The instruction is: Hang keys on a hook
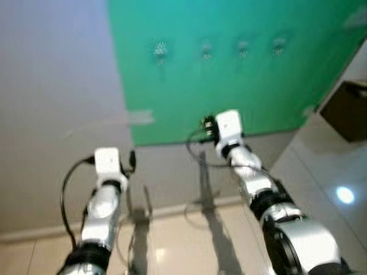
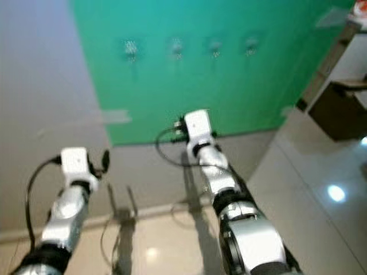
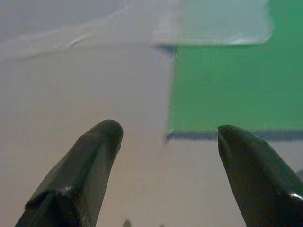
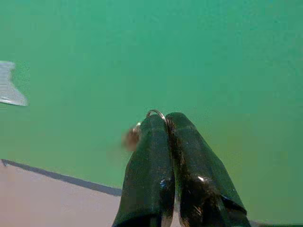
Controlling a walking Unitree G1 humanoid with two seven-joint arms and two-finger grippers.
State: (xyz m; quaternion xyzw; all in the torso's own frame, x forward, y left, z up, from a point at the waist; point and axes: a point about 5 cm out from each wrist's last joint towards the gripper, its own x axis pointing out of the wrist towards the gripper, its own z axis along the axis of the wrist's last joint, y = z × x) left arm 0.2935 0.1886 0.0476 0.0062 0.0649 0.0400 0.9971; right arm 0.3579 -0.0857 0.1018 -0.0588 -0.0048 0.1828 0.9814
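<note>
Keys [image 4: 134, 137] sit pinched between the closed black fingers of the right gripper [image 4: 165, 124], a thin ring poking out at the tips, before a green board [image 1: 241, 86]. Four hooks [image 1: 206, 50] line the board's upper edge. The left gripper [image 3: 165, 137] is spread open, facing the board's lower left corner.

You see a matt green sheet [image 1: 229, 74] taped flat on a smooth pale wall [image 1: 57, 86]; your right gripper [image 4: 166, 124] has glossy black fingers pressed together on a thin shiny metal key ring [image 4: 156, 113]; the tiled floor [image 1: 338, 189] is glossy and reflects light.
</note>
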